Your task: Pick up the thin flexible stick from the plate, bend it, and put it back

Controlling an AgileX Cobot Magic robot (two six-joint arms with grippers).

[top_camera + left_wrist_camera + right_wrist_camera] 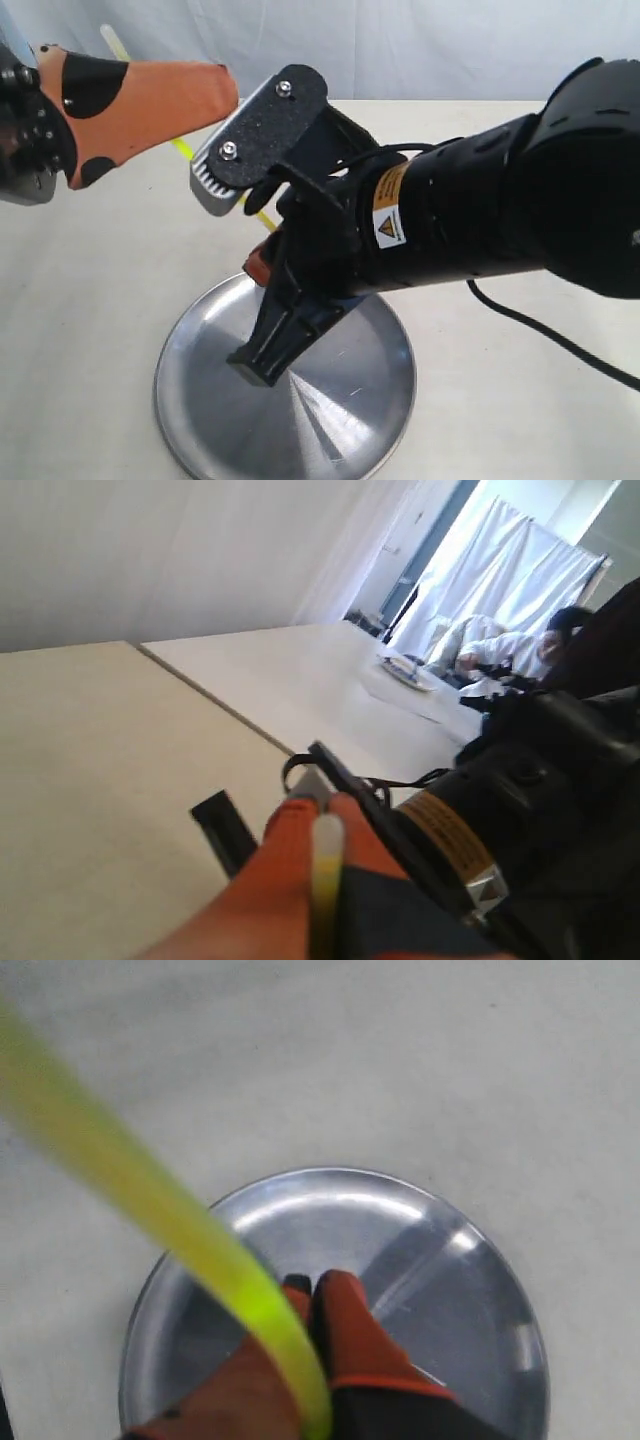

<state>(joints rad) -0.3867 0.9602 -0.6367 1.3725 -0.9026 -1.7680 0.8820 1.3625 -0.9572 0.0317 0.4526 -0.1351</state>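
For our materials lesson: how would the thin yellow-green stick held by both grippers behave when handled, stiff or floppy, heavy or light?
Probably floppy: the thin flexible stick arcs smoothly between the left gripper and right gripper. Likely very light, being so thin. It seems unlikely to snap, as the curve shows no kink.

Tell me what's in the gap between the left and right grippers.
The thin flexible stick spans it, held by the left gripper and the right gripper, as the exterior view shows.
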